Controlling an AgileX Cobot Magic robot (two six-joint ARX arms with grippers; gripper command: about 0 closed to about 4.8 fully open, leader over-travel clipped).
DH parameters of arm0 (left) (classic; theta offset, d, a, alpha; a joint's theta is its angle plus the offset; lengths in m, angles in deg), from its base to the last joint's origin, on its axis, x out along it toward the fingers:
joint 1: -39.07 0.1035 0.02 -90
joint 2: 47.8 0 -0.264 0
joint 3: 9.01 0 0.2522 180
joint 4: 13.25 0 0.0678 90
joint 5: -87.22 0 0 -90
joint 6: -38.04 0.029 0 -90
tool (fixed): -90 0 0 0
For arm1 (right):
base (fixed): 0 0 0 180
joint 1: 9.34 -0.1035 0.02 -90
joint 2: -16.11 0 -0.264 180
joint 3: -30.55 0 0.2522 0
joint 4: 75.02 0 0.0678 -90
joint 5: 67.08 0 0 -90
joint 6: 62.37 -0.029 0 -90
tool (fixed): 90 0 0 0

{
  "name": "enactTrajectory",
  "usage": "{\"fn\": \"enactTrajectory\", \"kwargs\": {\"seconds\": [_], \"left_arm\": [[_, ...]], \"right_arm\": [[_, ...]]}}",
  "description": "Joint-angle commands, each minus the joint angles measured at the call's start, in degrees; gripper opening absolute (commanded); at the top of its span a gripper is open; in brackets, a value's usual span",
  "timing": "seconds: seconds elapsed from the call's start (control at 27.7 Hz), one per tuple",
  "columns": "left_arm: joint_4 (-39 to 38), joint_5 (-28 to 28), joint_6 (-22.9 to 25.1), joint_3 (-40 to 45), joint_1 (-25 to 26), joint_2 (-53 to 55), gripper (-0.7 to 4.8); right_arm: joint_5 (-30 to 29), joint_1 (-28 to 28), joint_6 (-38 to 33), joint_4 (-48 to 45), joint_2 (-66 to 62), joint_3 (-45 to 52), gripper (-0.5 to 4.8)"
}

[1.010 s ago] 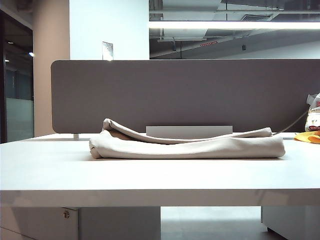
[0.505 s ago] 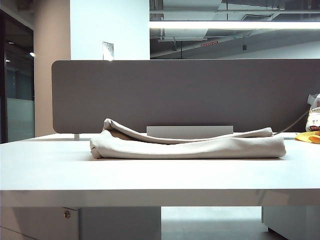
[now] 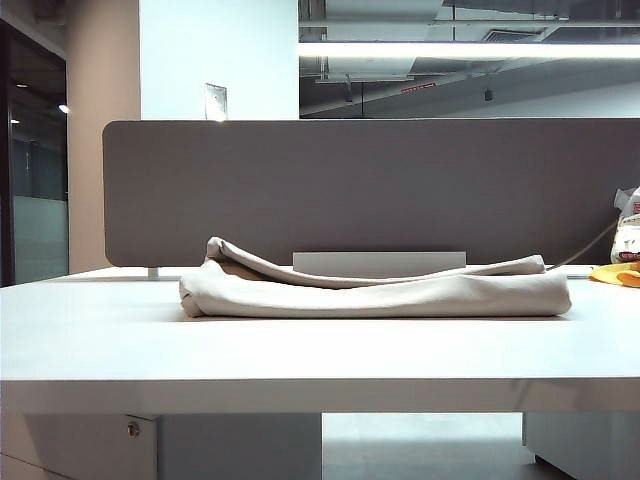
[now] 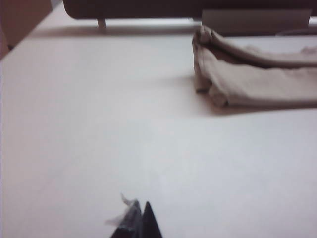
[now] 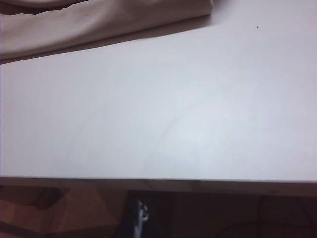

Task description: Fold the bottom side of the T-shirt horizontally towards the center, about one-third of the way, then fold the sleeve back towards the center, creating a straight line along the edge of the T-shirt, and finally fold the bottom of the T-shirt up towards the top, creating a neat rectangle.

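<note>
Cloth already lies gathered into a long, low bundle: the T-shirt [image 3: 375, 292] sits in the middle of the white table [image 3: 300, 350], in front of the grey divider panel [image 3: 370, 190], folded into a narrow strip with at least two layers showing, the upper one sagging in the middle and lifting at both ends. Judging by that shape, the side fold and probably the sleeve fold are done, though the sleeve itself cannot be picked out. Whether the bottom has also been brought up to the top is hard to tell from this low side view; the bundle looks wide rather than a compact rectangle, so that last fold may be left, or the shirt may simply be seen along its long edge. Neither arm appears in the exterior view. The left gripper [image 4: 138, 220] hangs over bare table well short of the shirt's end [image 4: 213, 74], its dark jaws pressed together with nothing of the shirt between them; a pale wisp beside the tips is too blurred to name. The right gripper [image 5: 141, 218] sits back beyond the table's near edge, well apart from the shirt [image 5: 99, 22], jaws likewise closed and empty. A yellow-orange item [image 3: 618, 273] lies at the far right of the table, clear of the shirt.
</note>
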Motion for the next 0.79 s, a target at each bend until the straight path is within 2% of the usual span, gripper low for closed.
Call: {"fn": "enactTrajectory", "kwargs": {"seconds": [0.04, 0.11, 0.32, 0.4, 0.54, 0.79], "left_arm": [[1.3, -1.2, -0.9, 0.8, 0.1, 0.0, -0.04], [2.1, -3.0, -2.2, 0.8, 0.0, 0.0, -0.04], [5.3, -11.4, -10.1, 0.8, -0.8, 0.0, -0.04], [5.7, -13.7, -9.2, 0.8, -2.4, 0.0, -0.04], [4.1, -14.6, -3.6, 0.8, -6.4, 0.0, -0.04], [3.4, -14.6, -2.6, 0.8, -7.8, 0.1, -0.04]], "right_arm": [[-0.1, 0.0, -0.3, -0.6, 0.1, 0.2, -0.01], [-0.1, 0.0, -0.3, -0.6, 0.1, 0.2, -0.01], [-0.1, 0.0, -0.3, -0.6, 0.1, 0.2, -0.01], [-0.1, 0.0, -0.3, -0.6, 0.1, 0.2, -0.01], [-0.1, 0.0, -0.3, -0.6, 0.1, 0.2, -0.01], [-0.1, 0.0, -0.3, -0.6, 0.1, 0.2, -0.01]]}}
